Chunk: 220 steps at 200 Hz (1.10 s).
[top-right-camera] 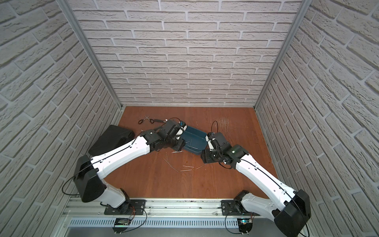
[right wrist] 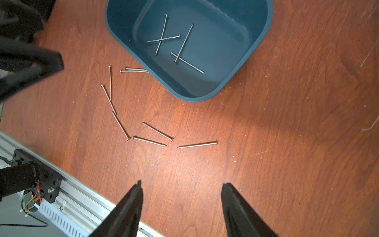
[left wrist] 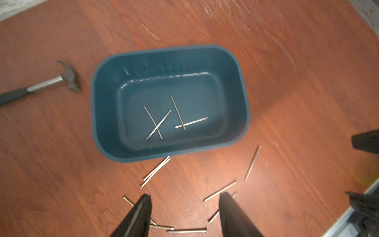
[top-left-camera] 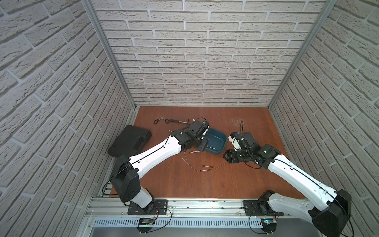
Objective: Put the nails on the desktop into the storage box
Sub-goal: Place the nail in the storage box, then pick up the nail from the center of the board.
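Loose nails (right wrist: 149, 141) lie scattered on the desktop (top-left-camera: 184, 184), and near them the left gripper (left wrist: 184, 197) and right gripper (right wrist: 182, 183) hang open, empty. Just beyond sits the storage box (left wrist: 170, 48) — four nails crossed inside — with a hammer (left wrist: 41, 84) farther back

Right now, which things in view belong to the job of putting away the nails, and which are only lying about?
For the job: nails, four already in the storage box, others on the desktop.
Lying about: hammer, scissors, black tool case.
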Each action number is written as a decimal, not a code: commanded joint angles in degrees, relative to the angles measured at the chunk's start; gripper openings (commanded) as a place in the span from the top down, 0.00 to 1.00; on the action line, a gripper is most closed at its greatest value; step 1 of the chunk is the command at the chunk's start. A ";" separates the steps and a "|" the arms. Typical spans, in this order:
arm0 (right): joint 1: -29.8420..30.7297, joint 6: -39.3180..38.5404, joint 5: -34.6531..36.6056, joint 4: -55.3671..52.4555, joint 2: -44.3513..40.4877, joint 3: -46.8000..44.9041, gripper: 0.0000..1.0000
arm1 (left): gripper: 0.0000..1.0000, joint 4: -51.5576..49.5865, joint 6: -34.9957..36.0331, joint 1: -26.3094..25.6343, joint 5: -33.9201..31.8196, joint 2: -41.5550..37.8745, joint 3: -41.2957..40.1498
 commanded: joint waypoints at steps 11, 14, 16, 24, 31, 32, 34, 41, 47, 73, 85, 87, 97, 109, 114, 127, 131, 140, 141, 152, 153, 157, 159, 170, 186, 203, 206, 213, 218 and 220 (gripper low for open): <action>0.36 1.22 -0.93 0.30 -2.80 -3.62 0.35 | 0.43 0.80 1.24 -4.43 1.93 -0.03 -3.63; 0.37 1.31 -0.97 0.28 -2.98 -3.94 0.35 | 0.44 1.08 1.20 -4.72 2.12 0.22 -3.96; 0.36 1.43 -0.98 0.23 -3.11 -4.09 0.35 | 0.44 1.28 1.18 -4.91 2.29 0.37 -4.19; 0.36 1.61 -0.98 0.04 -3.85 -4.93 0.36 | 0.44 2.03 1.24 -5.73 3.02 1.06 -4.83; 0.36 1.82 -0.98 -0.13 -4.46 -5.43 0.35 | 0.44 2.75 1.31 -6.28 3.81 1.71 -5.23; 0.36 1.81 -0.98 -0.18 -4.55 -5.49 0.35 | 0.44 2.86 1.27 -6.34 3.91 1.80 -5.29; 0.36 2.00 -0.98 -0.26 -4.73 -5.71 0.36 | 0.44 3.11 1.31 -6.50 4.03 1.97 -5.40; 0.37 2.27 -0.89 -0.47 -5.42 -6.49 0.36 | 0.43 3.94 1.24 -6.98 4.48 2.59 -5.69; 0.44 2.66 -0.80 -0.66 -6.04 -7.07 0.36 | 0.43 4.70 1.33 -7.33 5.00 3.11 -5.94; 0.62 4.34 -1.69 -0.62 -8.56 -9.81 0.36 | 0.42 7.16 1.59 -8.17 6.76 6.08 -5.73; 0.88 5.11 -2.03 -1.16 -9.19 -10.40 0.36 | 0.42 8.07 1.80 -8.34 7.21 7.78 -5.29; 0.88 5.11 -2.01 -1.32 -9.32 -10.52 0.36 | 0.42 8.19 1.86 -8.38 7.31 8.13 -5.18; 1.23 5.72 -1.94 -1.78 -10.01 -10.97 0.37 | 0.43 8.70 2.01 -8.43 7.65 9.51 -4.63; 1.54 6.43 -2.02 -1.98 -10.97 -11.67 0.38 | 0.44 9.26 2.52 -8.57 8.19 11.13 -3.90; 1.66 6.65 -2.18 -1.98 -11.33 -12.04 0.38 | 0.44 9.45 2.76 -8.60 8.54 11.76 -3.61; 1.90 7.39 -2.46 -2.11 -12.21 -12.80 0.39 | 0.45 9.82 3.22 -8.82 9.17 13.33 -2.67; 2.01 7.55 -2.55 -2.16 -12.49 -13.01 0.39 | 0.45 9.89 3.42 -8.86 9.34 13.86 -2.40; 2.16 7.92 -2.49 -2.43 -13.01 -13.41 0.39 | 0.44 9.99 3.82 -9.11 9.57 14.89 -1.77; 2.18 7.94 -2.48 -2.43 -13.04 -13.48 0.39 | 0.44 10.04 3.85 -9.12 9.60 15.06 -1.67; 2.29 8.34 -2.49 -2.72 -13.71 -14.02 0.39 | 0.44 10.25 4.22 -9.43 10.00 16.21 -0.89; 2.29 8.37 -2.48 -2.70 -13.75 -14.05 0.39 | 0.44 10.25 4.31 -9.46 10.04 16.34 -0.84; 2.29 8.51 -2.48 -2.81 -13.98 -14.20 0.39 | 0.44 10.32 4.53 -9.60 10.26 16.79 -0.51; 2.36 8.51 -2.50 -2.89 -14.14 -14.26 0.39 | 0.44 10.34 4.60 -9.62 10.32 17.04 -0.41; 2.38 8.87 -2.49 -3.48 -14.81 -14.43 0.39 | 0.44 10.34 5.15 -9.99 10.68 18.22 0.58; 2.50 9.47 -2.59 -4.63 -15.90 -14.39 0.40 | 0.46 10.52 5.96 -10.36 11.32 20.14 2.10; 2.81 10.46 -3.19 -5.61 -17.62 -14.39 0.40 | 0.48 10.93 6.36 -10.49 11.81 22.24 3.58; 2.82 10.62 -3.25 -5.78 -17.98 -14.28 0.40 | 0.48 11.08 6.34 -10.53 11.95 22.51 3.73; 2.89 10.88 -3.24 -6.46 -18.75 -14.19 0.40 | 0.49 11.43 6.50 -10.54 12.27 23.24 4.16; 2.98 10.91 -3.19 -7.18 -19.23 -14.04 0.40 | 0.50 11.64 6.58 -10.55 12.43 23.77 4.57; 2.99 10.93 -3.07 -7.41 -19.41 -14.00 0.40 | 0.50 11.66 6.63 -10.54 12.46 23.99 4.73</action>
